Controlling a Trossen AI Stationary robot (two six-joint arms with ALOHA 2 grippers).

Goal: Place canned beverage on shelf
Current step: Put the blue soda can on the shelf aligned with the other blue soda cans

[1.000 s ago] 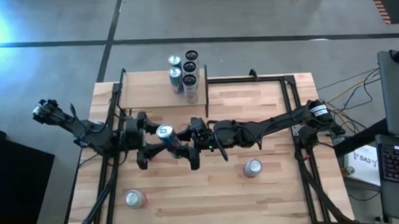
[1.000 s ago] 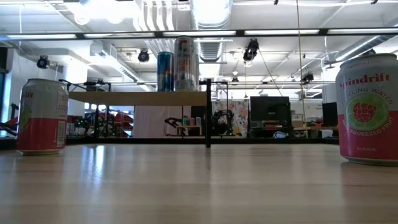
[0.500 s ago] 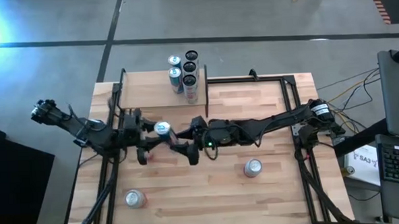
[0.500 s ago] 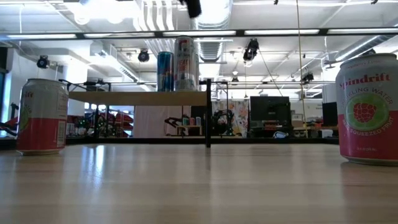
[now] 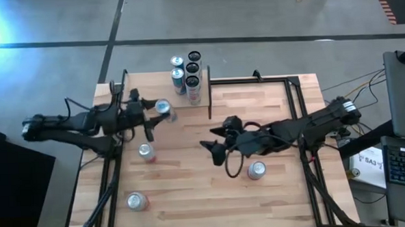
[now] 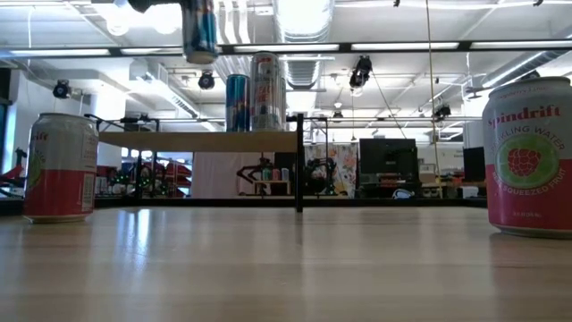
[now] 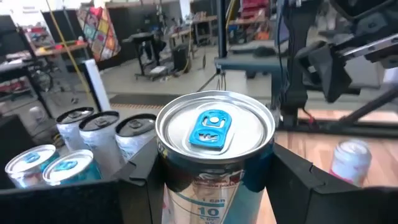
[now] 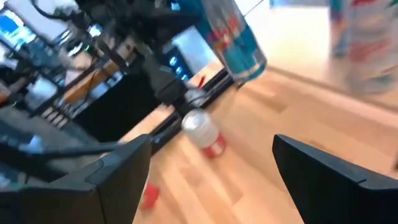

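Observation:
A blue-and-silver can (image 5: 163, 108) with a blue tab (image 7: 212, 129) is upright in my left gripper (image 5: 154, 113), which is shut on it. It hangs in the air by the near edge of the shelf (image 5: 143, 94), higher than the shelf board (image 6: 201, 140) in the low view. Several cans (image 5: 190, 73) stand on the shelf's right part, and they also show in the left wrist view (image 7: 93, 127). My right gripper (image 5: 219, 157) is open and empty over the table's middle, to the right of the held can (image 8: 239, 37). My left gripper pinches the can's side wall just below the top rim (image 7: 168, 163) between its two fingers (image 7: 138, 180). The fingers lie level and come from the table's left. The can (image 6: 199, 31) is upright, top up, and lifted clear of table and shelf.
Three more cans stand on the table: one under my left arm (image 5: 146, 151), one at the near left (image 5: 136, 200), one by my right gripper (image 5: 257, 170). The shelf's dark right end panel (image 5: 209, 93) stands upright. The shelf's left part is bare.
My left gripper has carried the can from the table's middle toward the far edge, up to the shelf, keeping it upright. My right gripper has drawn away from the can toward the table's right edge.

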